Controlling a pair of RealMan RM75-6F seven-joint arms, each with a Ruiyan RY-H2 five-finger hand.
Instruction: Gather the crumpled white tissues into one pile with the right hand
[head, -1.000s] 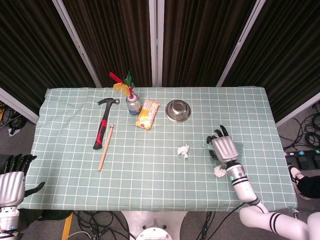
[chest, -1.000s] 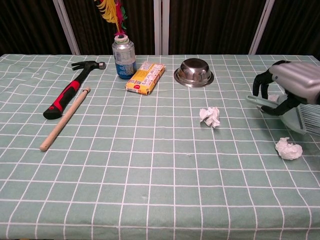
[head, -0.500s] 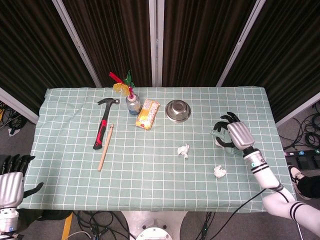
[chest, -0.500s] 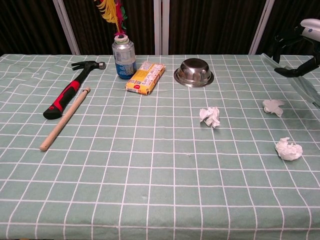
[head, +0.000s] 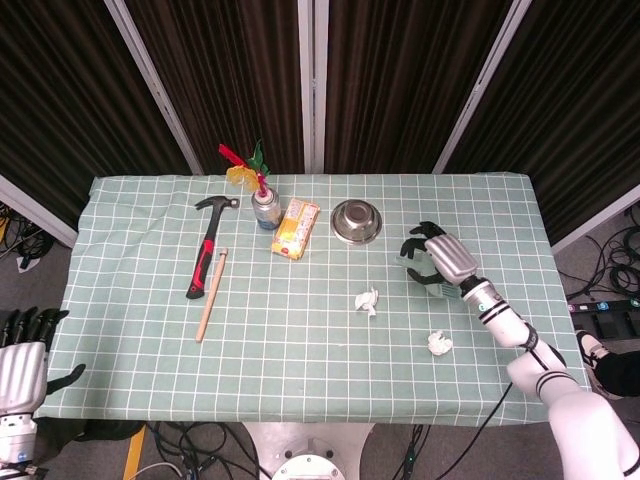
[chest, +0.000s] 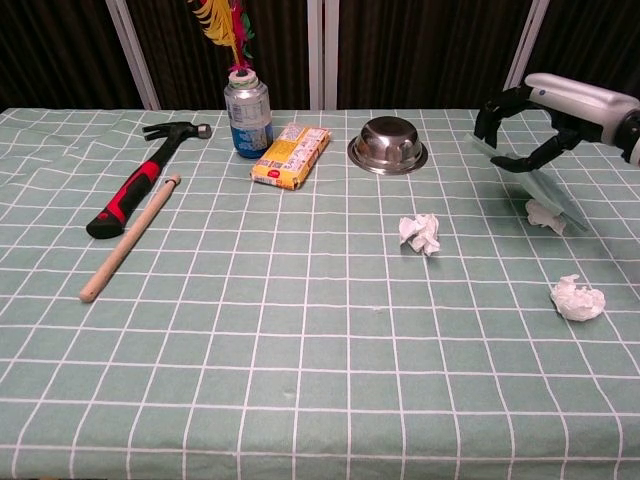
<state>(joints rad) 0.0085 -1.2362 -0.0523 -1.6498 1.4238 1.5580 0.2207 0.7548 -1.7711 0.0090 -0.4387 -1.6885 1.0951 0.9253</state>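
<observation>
Over on the desk's right half, three tissues (chest: 420, 233) (chest: 545, 212) (chest: 577, 298) lie well apart, nothing piled yet. Right hand (chest: 535, 112) hovers above one, gripping a pale flat scraper-looking thing (chest: 545, 187).

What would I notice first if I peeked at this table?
Probably the right robot hand raised over the table's right side, holding a flat greenish tool. Next, the white tissues scattered nearby, and the can with bright feathers at the back beside a hammer.
</observation>
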